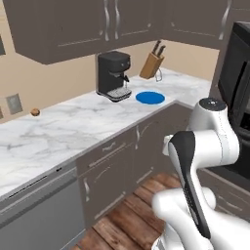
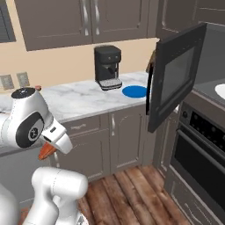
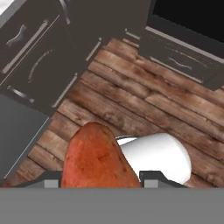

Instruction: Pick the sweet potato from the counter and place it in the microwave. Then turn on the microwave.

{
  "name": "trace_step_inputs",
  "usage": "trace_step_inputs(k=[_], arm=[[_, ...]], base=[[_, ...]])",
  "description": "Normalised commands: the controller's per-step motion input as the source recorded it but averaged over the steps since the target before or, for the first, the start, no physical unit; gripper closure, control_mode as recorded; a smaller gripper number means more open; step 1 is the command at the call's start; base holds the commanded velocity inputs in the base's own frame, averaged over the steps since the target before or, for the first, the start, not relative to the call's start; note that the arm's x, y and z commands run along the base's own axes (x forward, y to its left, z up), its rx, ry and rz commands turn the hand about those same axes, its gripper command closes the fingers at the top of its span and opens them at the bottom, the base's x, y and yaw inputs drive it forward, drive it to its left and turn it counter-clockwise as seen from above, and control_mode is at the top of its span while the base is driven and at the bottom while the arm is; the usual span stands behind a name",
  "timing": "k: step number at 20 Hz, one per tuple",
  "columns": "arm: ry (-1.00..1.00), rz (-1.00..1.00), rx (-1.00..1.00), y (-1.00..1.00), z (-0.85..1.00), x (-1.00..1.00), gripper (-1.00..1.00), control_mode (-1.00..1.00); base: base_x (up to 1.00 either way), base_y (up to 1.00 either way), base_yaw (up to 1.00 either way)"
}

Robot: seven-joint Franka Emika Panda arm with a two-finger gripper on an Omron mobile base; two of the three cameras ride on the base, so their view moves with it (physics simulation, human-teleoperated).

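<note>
The sweet potato is off the counter and in the gripper, carried low in front of the cabinets, above the wood floor. In the right base view its orange end pokes out below the white hand, well short of the microwave.

Step in hand, as I judge it: carrying the load to the microwave. The door stands swung wide open toward the room, and a sliver of the white turntable shows inside at the far right.

To do this well:
- Raise the hand before moving right. The opening sits well above the present carry height, and the oven front lies below it.
- Go round the open door's free edge, not through it. The door juts out between the arm and the cavity, so it is the likeliest thing to be struck.
- Keep the grip firm until the load is over the turntable, then lower it and let go.

Fingers: the two dark tips sit either side of the sweet potato's lower end and are clamped on it. It fills the gap between them and juts well forward past the tips. It is long and held by one end, so it could swing if the arm jerks.
</note>
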Motion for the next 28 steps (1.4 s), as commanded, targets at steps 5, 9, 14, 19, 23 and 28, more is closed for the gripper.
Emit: trace_step_inputs(k=[5, 9, 14, 19, 23, 28], arm=[[0.00, 0.00, 0.00, 0.00, 0.00, 0.00, 1.00, 1.00], [0.00, 0.00, 0.00, 0.00, 0.00, 0.00, 1.00, 1.00], [0.00, 0.00, 0.00, 0.00, 0.00, 0.00, 1.00, 1.00], [0.00, 0.00, 0.00, 0.00, 0.00, 0.00, 1.00, 1.00], [0.00, 0.00, 0.00, 0.00, 0.00, 0.00, 1.00, 1.00], [0.00, 0.00, 0.00, 0.00, 0.00, 0.00, 1.00, 1.00]], base=[[-0.56, 0.09, -0.14], [-0.48, 0.07, -0.32], [-0.40, 0.09, -0.50], [-0.38, 0.07, -0.55], [-0.37, 0.05, -0.58], [-0.37, 0.03, -0.55]])
